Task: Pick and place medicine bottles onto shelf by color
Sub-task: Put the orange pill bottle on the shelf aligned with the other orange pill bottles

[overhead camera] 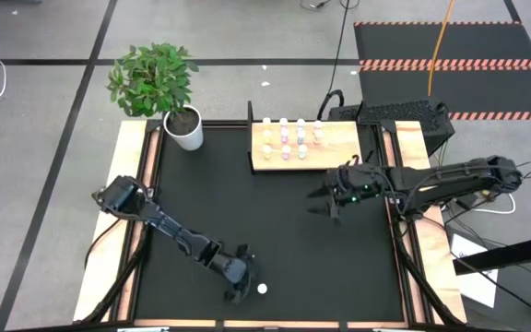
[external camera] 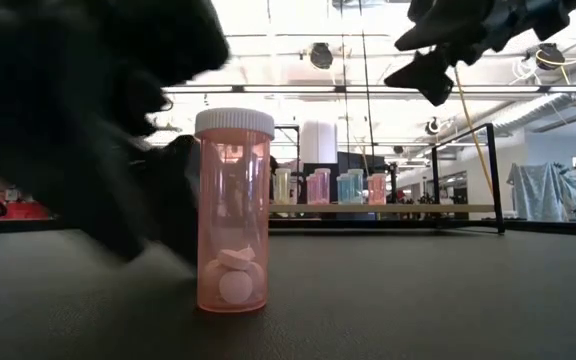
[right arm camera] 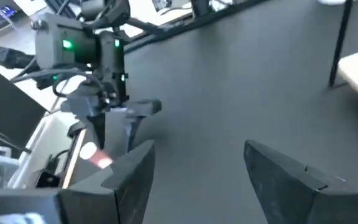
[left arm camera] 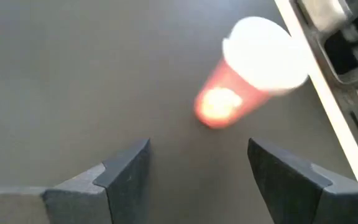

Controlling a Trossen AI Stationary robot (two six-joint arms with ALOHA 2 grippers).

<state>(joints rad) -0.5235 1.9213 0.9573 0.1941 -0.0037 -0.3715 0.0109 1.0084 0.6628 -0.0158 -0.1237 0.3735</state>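
Note:
A pink-orange medicine bottle [external camera: 233,210] with a white cap stands upright on its base on the black mat near the table's near edge, also seen from above as a white cap [overhead camera: 262,289] and in the left wrist view [left arm camera: 247,74]. My left gripper [overhead camera: 240,290] is open just left of it, above the mat [left arm camera: 194,165]. Several bottles [overhead camera: 291,136] stand in rows on the light-wood shelf [overhead camera: 339,148] at the far side. My right gripper [overhead camera: 324,205] hangs open over the mat, just near of the shelf's right part [right arm camera: 197,165].
A potted plant in a white pot [overhead camera: 184,129] stands at the far left corner of the mat. The shelf's black frame post [external camera: 492,175] rises at its right end. Wooden table borders [overhead camera: 136,184] flank the black mat, whose middle lies bare.

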